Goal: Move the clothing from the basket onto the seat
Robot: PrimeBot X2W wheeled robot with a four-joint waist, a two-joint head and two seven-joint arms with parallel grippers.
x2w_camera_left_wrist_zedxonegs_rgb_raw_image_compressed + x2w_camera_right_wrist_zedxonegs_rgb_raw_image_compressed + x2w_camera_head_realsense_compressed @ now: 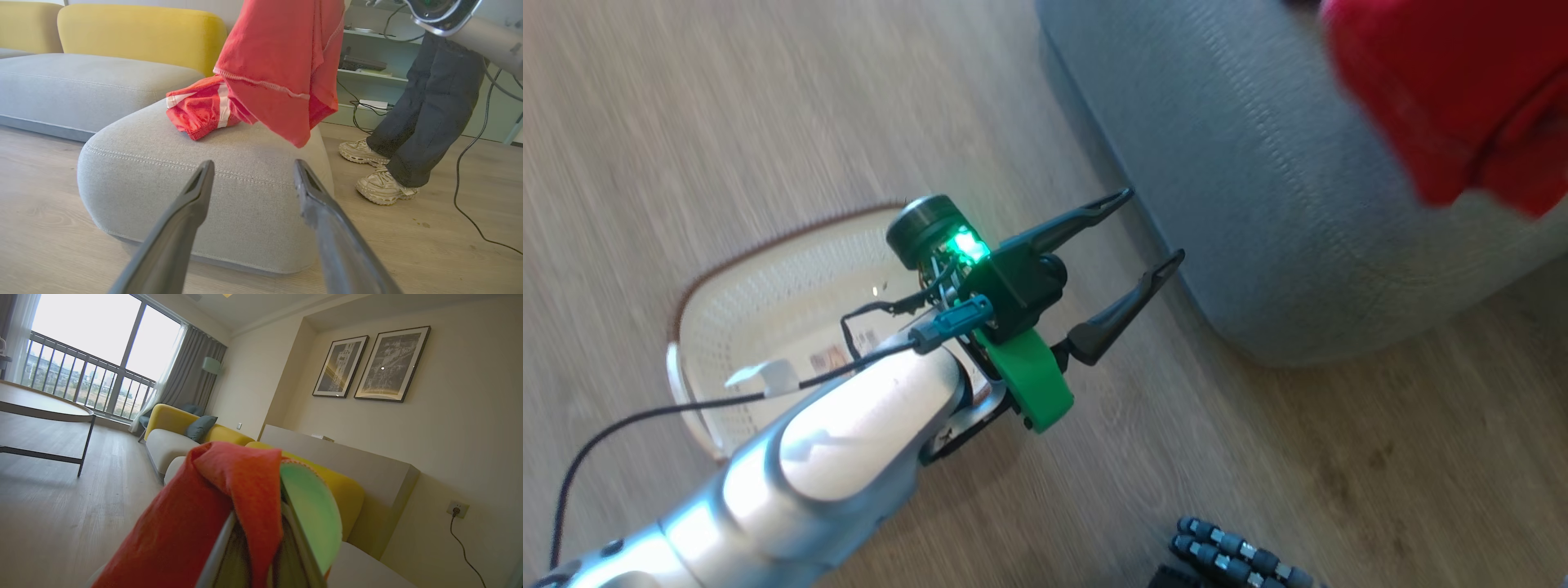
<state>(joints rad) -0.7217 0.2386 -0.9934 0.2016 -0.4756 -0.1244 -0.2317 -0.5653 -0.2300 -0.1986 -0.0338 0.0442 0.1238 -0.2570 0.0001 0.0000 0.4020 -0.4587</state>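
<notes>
Got the big grey seat (pixel 245 204) sitting on the wood floor (pixel 686 122), with a red-and-white piece (pixel 200 110) bunched up on its rounded corner. Also a plain red garment (pixel 282 61) dangling just above that, pinched in the right pincer (pixel 256 539), pressed together on the cloth. Then the basket (pixel 768 282) on the floor beside the seat, label sticker (pixel 829 357) showing. Left pincer (pixel 1152 227) spread wide, holding nothing, pointing at the seat.

Head view looks down at the seat (pixel 1258 204); left wrist faces it low; right wrist tilts upward.
</notes>
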